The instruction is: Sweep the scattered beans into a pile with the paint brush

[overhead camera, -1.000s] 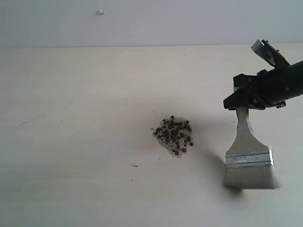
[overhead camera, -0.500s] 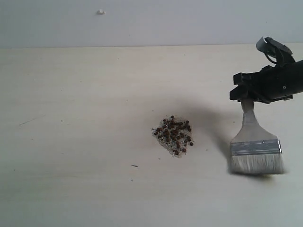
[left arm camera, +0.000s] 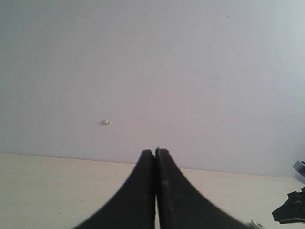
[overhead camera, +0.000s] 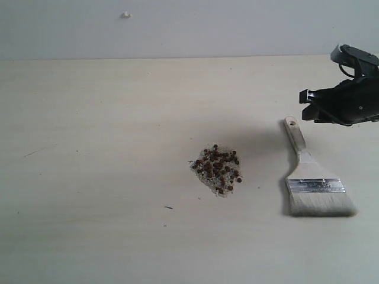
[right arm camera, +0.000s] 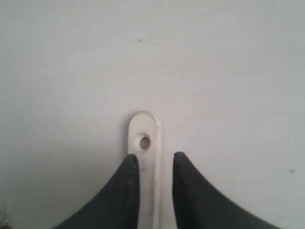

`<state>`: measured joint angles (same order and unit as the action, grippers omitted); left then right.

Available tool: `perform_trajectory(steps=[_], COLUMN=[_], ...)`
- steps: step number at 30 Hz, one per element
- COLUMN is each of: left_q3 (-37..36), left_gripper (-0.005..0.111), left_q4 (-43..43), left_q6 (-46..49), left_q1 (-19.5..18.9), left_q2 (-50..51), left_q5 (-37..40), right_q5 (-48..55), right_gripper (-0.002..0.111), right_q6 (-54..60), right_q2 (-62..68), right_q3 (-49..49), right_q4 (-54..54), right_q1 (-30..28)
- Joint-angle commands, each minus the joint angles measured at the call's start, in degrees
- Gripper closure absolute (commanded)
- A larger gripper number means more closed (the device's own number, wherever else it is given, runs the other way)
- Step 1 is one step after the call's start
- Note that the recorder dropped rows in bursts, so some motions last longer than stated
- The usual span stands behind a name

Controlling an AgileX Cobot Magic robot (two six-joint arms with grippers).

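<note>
The beans [overhead camera: 217, 170] lie gathered in one small pile of brown grains and whitish crumbs at mid-table. To its right the paint brush [overhead camera: 315, 186] lies flat on the table, bristles toward the front and handle end toward the back. My right gripper [overhead camera: 309, 111] hovers just beyond and above the handle end, open and holding nothing. In the right wrist view the handle [right arm camera: 143, 129] with its hole shows between the spread jaws of the right gripper [right arm camera: 156, 160], with a gap beside it. My left gripper [left arm camera: 156, 152] is shut and empty, away from the beans.
The pale wooden table [overhead camera: 89, 118] ends at a grey wall behind. A small white speck [overhead camera: 125, 15] sits on that wall. A short dark mark [overhead camera: 169, 207] lies in front of the pile.
My right gripper has opened and let go of the paint brush, which dropped from standing on its bristles to lying flat. The gripper has drawn back to the right. The pile is unchanged.
</note>
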<state>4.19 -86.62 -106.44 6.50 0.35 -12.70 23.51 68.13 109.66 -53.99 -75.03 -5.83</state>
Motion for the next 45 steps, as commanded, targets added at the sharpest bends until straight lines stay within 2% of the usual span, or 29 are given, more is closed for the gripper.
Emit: perform_trajectory(steps=[1,4,6,14,16,17,26,30,45], left_q3=[-0.3,-0.3,-0.3,-0.3,-0.3,-0.3,-0.3,-0.3,-0.3], left_gripper=[0.107,0.107,0.107,0.107,0.107,0.107,0.107,0.107,0.107], left_q4=[-0.2,-0.2,-0.2,-0.2,-0.2,-0.2,-0.2,-0.2,-0.2], left_q6=[-0.2,-0.2,-0.2,-0.2,-0.2,-0.2,-0.2,-0.2,-0.2], left_q1=[0.0,0.0,0.0,0.0,0.0,0.0,0.0,0.0,0.0], left_q2=[-0.4,-0.4,-0.4,-0.4,-0.4,-0.4,-0.4,-0.4,-0.4], left_q5=[0.0,0.0,0.0,0.0,0.0,0.0,0.0,0.0,0.0], right_q5=[-7.2,-8.9,-7.2,-0.9,-0.8,-0.9,-1.1,1.4,2.3], right_gripper=[0.108,0.108,0.108,0.108,0.108,0.108,0.108,0.108,0.108], right_q6=[7.7,22.9,27.3,29.2,28.8,27.5,22.5,19.5,18.6], right_q2=[-6.8,-14.8,-20.2,-46.7,-54.9,-63.5,-98.8,-105.3,-105.6], right_q3=[5.2,10.9,14.9,29.3,32.8,35.9,47.8,51.9,52.3], right_q4=[-10.8,-24.9,-24.9,-24.9,-24.9,-24.9,-24.9,-24.9,-24.9], right_q1=[-0.2,-0.2,-0.2,-0.2,-0.2,-0.2,-0.2,-0.2,-0.2])
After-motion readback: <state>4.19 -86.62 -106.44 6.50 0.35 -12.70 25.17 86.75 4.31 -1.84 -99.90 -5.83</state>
